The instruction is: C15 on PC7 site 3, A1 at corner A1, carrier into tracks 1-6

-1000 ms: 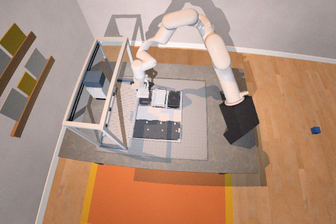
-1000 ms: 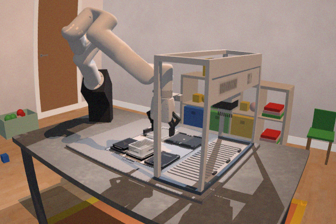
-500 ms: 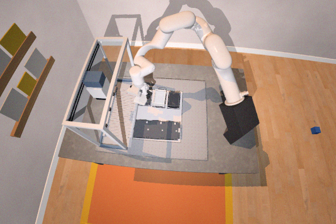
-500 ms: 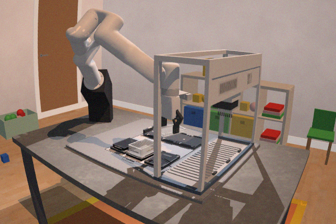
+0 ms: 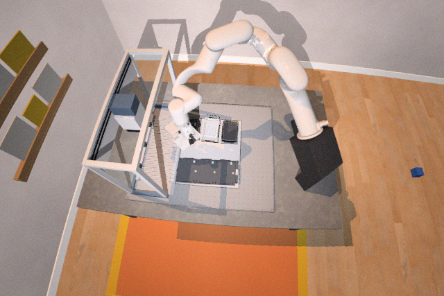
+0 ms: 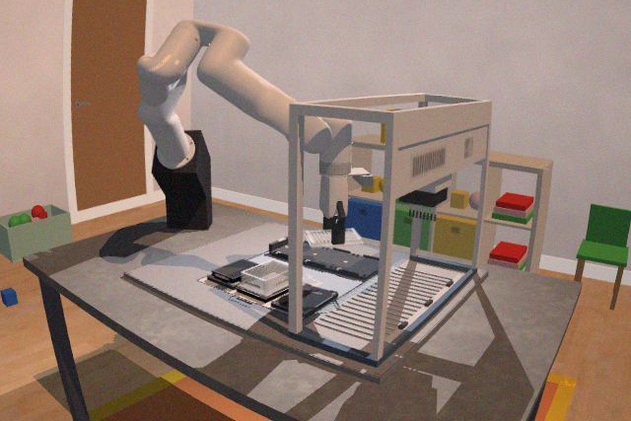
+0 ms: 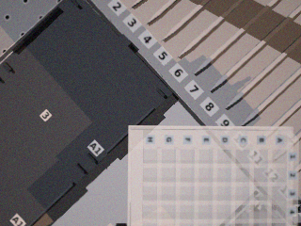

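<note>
Left of centre in the top view, loading rails (image 5: 157, 149) (image 6: 386, 294) (image 7: 268, 61): no carrier in the tracks
C15 (image 5: 184, 145) (image 6: 352, 237) (image 7: 212, 174): held aloft, askew to the carrier in the wrist view, its A1 corner at the plate's upper right
Fingers (image 5: 192, 138) (image 6: 337, 234): closed on C15, set wide by its width
Step in hand: carrying C15 to site 3, I judge; next, finish the turn, match A1 to the marked corner, then lower it level inside the locators
Nest S3 (image 5: 195, 124) (image 6: 306, 299): its plate is out
PC7 (image 5: 206, 170) (image 6: 331, 260) (image 7: 52, 89): on the apron, before the low-numbered tracks, all sites bare; pushing comes after seating
C51 (image 5: 210, 129) (image 6: 264, 274): pale block in S2, the middle nest
C16 (image 5: 229, 131) (image 6: 233, 269): dark plate in S1, rightmost; leave both
</note>
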